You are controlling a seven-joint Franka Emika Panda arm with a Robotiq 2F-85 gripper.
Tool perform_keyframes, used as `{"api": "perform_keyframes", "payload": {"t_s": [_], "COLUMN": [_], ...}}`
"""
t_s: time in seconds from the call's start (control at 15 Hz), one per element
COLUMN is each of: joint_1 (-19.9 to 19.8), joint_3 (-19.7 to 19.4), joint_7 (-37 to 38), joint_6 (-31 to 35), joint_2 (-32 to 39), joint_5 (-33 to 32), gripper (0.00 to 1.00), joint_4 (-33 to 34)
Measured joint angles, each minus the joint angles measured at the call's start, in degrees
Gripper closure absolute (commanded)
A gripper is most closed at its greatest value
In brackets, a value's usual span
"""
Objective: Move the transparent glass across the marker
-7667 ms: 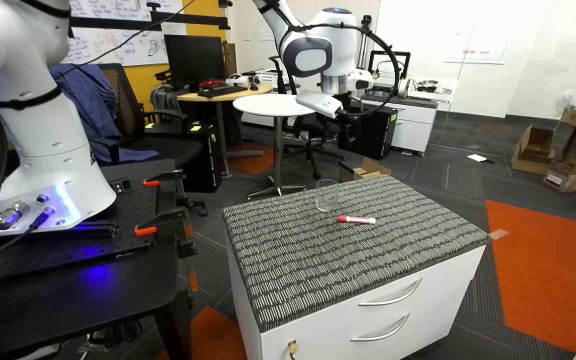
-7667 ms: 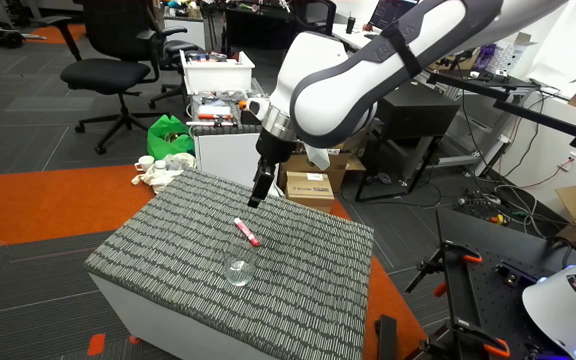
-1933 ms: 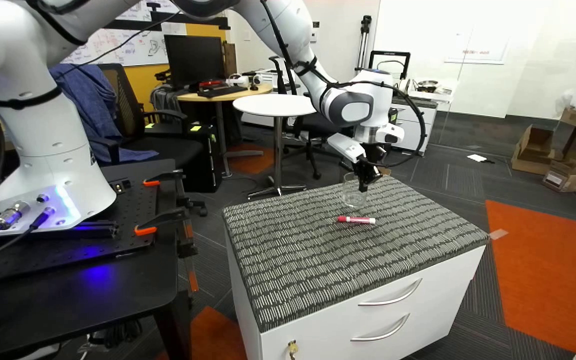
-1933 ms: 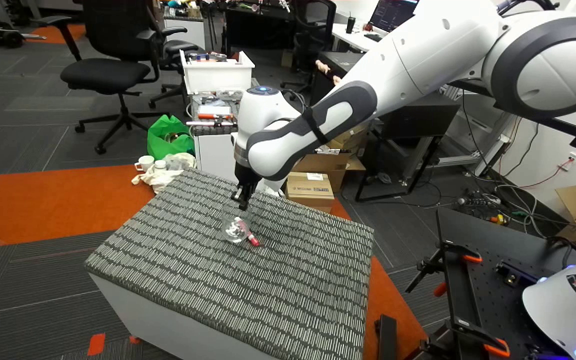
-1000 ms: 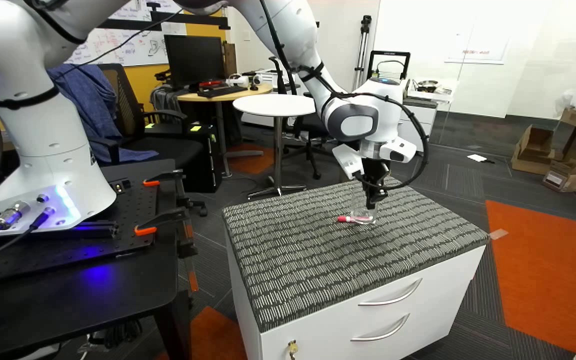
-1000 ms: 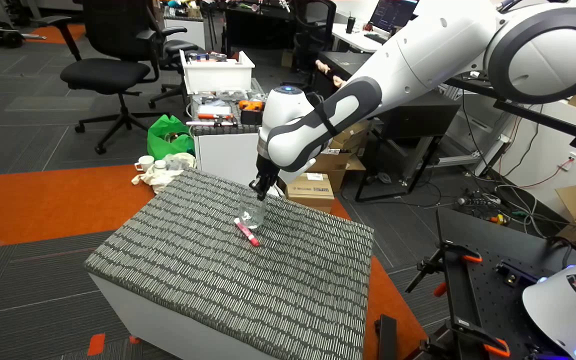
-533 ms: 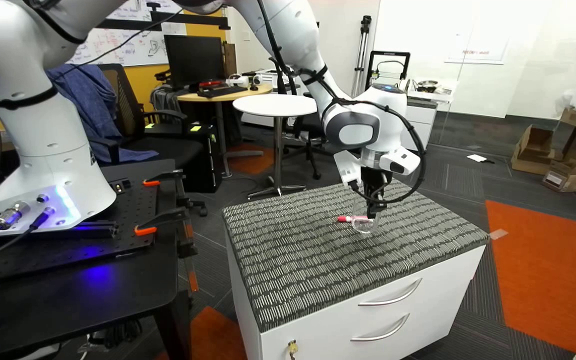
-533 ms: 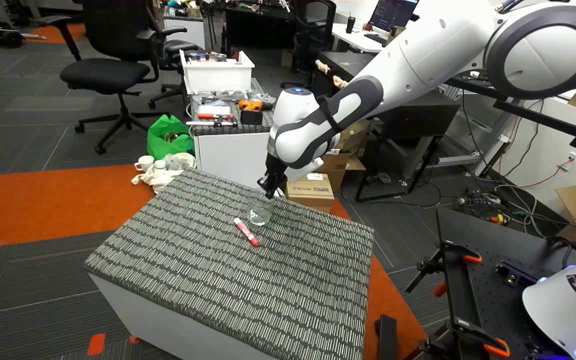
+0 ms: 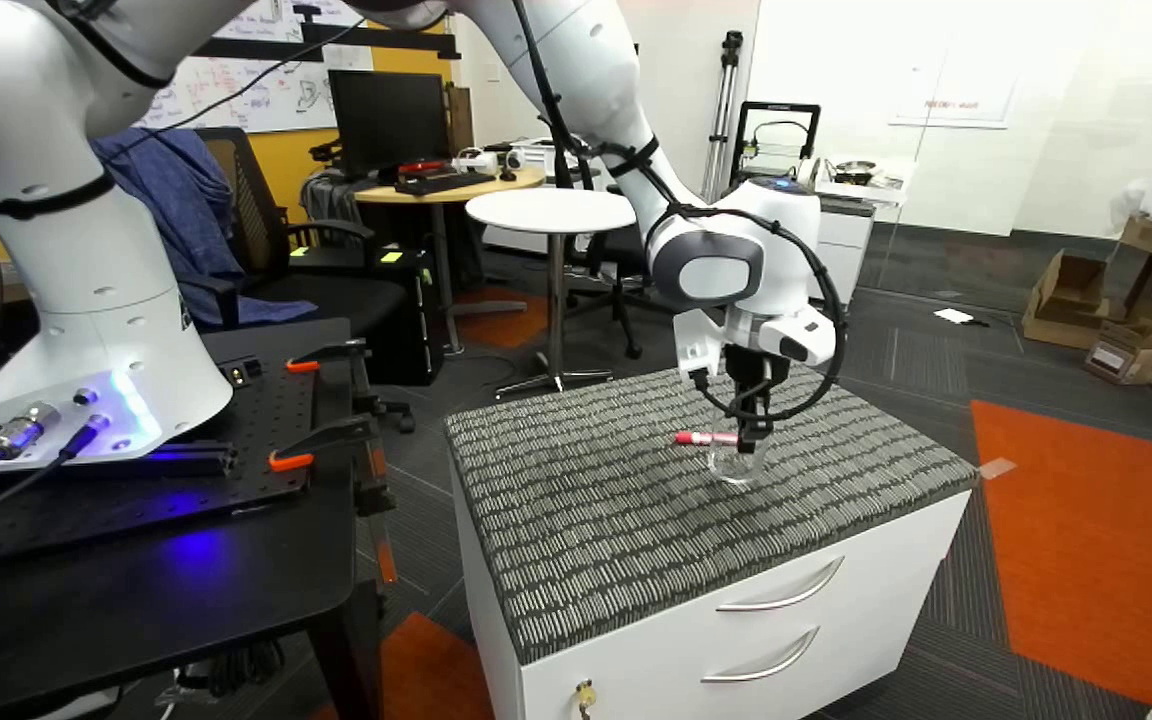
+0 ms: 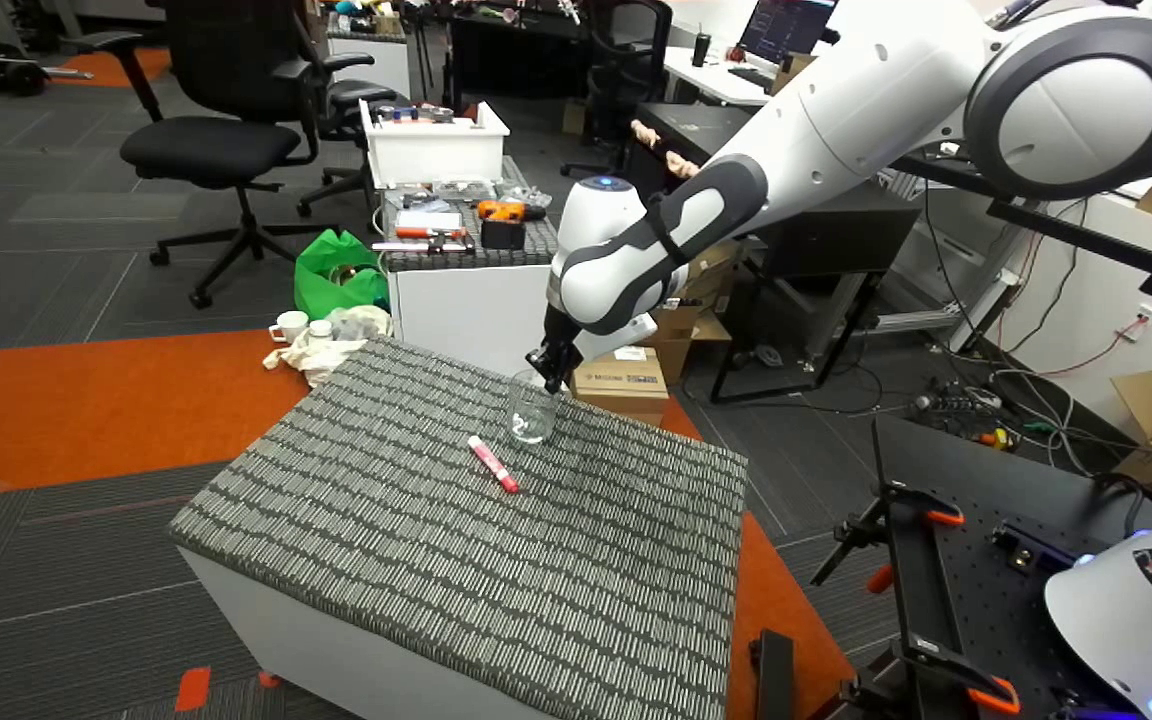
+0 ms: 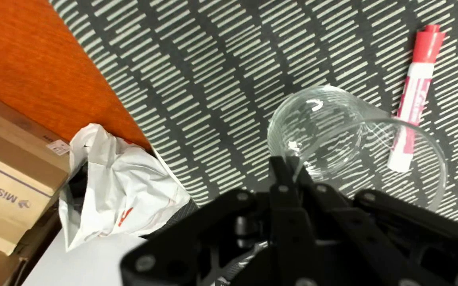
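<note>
Nearly closed, the end effector (image 11: 286, 162) pinches the transparent glass (image 11: 346, 145) by its wall

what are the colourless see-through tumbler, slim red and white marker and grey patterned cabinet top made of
See-through tumbler: likely glossy glass, possibly clear plastic; the pattern behind shows through and highlights glint. Red and white marker: probably smooth plastic, judging by its evenly red end. Grey patterned cabinet top: seemingly matte fabric; its dashes show no glare.
</note>
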Motion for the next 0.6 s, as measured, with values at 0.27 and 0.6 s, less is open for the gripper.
{"api": "perform_keyframes", "payload": {"t_s": [0.27, 0.6], "joint_1": [0.0, 0.05], "joint_3": [-0.67, -0.93], "joint_7": [2.17, 3.51], "joint_6": [-0.01, -0.05], "joint_2": [0.48, 0.69], "joint_5": [0.01, 0.01], "gripper": [0.99, 0.48], "joint_4": [0.0, 0.1]}}
